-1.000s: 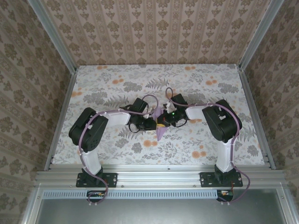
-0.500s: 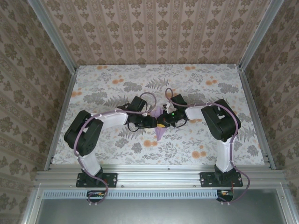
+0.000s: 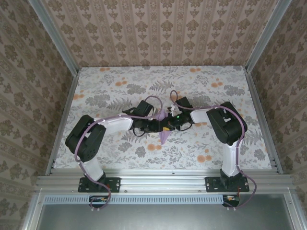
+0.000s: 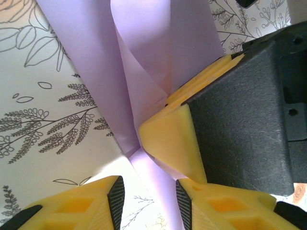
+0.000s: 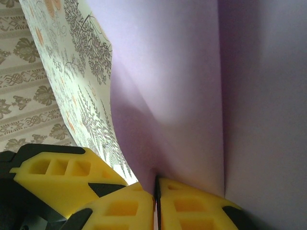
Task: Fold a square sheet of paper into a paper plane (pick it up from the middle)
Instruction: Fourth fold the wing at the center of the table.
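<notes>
Right now, just past the aluminium rail [image 3: 163, 178] at the near edge, the lavender sheet of paper [image 3: 163, 135] sits partly folded at mid-table with both grippers crowded onto it. The left gripper [image 4: 146, 191] has its jaws parted, a strip of the sheet running loose between the fingers. The right gripper [image 5: 156, 191] is pinched tight on a raised fold, its black body blocking the sheet's right side. Beyond the sheet, floral tabletop [image 3: 144, 79] runs to the patterned back wall [image 3: 158, 33].
</notes>
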Robot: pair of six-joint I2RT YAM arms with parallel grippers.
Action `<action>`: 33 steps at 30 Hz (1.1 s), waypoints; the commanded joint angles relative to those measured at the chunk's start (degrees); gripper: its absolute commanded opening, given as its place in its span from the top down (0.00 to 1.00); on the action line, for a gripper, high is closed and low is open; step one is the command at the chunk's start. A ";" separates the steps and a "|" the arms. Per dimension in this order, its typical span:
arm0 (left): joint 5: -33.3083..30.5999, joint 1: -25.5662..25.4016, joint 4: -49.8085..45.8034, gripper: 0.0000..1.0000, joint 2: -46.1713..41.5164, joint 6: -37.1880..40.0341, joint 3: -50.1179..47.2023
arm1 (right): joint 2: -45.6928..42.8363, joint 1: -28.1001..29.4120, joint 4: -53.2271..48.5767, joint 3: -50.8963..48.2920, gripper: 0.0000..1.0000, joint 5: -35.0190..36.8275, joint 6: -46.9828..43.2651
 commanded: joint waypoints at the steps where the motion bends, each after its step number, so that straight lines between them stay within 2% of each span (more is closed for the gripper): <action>1: 1.37 -3.26 4.05 0.55 -1.40 -2.71 -2.42 | 1.77 0.74 1.82 -0.77 0.86 -0.44 1.78; 8: -1.31 -4.17 10.33 0.55 -4.48 -7.69 -7.47 | 1.54 0.73 1.25 -0.89 0.87 -0.33 1.26; 12: -1.74 -4.14 10.55 0.61 -3.72 -8.36 -8.18 | 1.37 0.73 1.25 -1.00 0.87 -0.24 1.18; 17: -2.21 -4.19 10.44 0.63 -3.02 -8.11 -7.48 | 1.04 0.69 1.19 -1.34 0.87 -0.24 1.18; 25: -4.33 -4.14 7.95 0.72 -1.40 -6.92 -6.53 | 0.62 0.75 1.47 -1.36 0.87 -0.50 1.25; 33: -5.18 -4.19 6.11 0.78 -0.37 -5.66 -6.03 | -0.34 0.74 1.42 -1.48 0.86 -0.33 1.16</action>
